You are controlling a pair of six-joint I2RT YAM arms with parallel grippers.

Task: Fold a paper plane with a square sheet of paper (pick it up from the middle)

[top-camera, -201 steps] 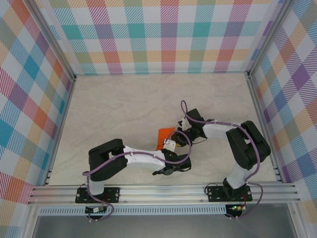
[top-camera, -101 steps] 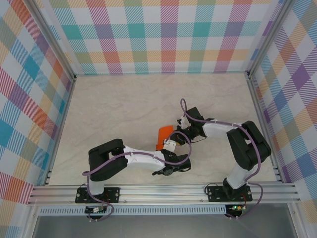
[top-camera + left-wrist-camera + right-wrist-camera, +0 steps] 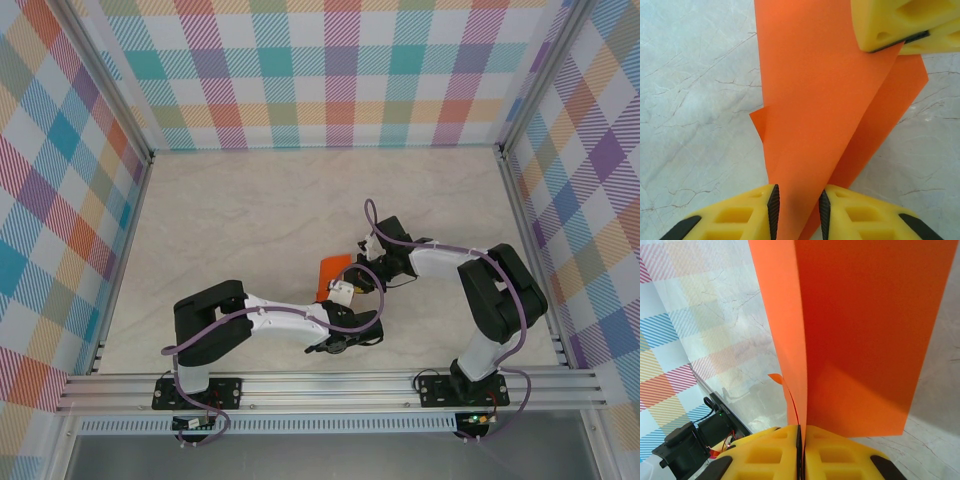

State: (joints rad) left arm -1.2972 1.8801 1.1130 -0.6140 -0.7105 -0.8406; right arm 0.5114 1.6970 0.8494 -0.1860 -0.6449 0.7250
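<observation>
The square sheet of paper (image 3: 329, 276), bright orange and creased into a narrower shape, is held up off the table near the middle. My right gripper (image 3: 801, 440) is shut on one edge of the paper (image 3: 865, 330), which stands upright from its pads. In the left wrist view, the right gripper's yellow fingers (image 3: 890, 22) pinch the far corner of the paper (image 3: 825, 100). My left gripper (image 3: 796, 210) straddles the near end of the fold. Its jaws stand a narrow gap apart with the paper between them. From above, the left gripper (image 3: 345, 292) sits just in front of the right gripper (image 3: 364, 268).
The marble-patterned table (image 3: 250, 220) is walled by plaid panels (image 3: 320, 70) on three sides. An aluminium rail (image 3: 330, 385) runs along the near edge with both arm bases on it. Open table lies to the left and behind the paper.
My left gripper's jaws have narrowed around the paper. The paper has tilted slightly, and the left arm's elbow has shifted a little to the left. The right arm has held still.
</observation>
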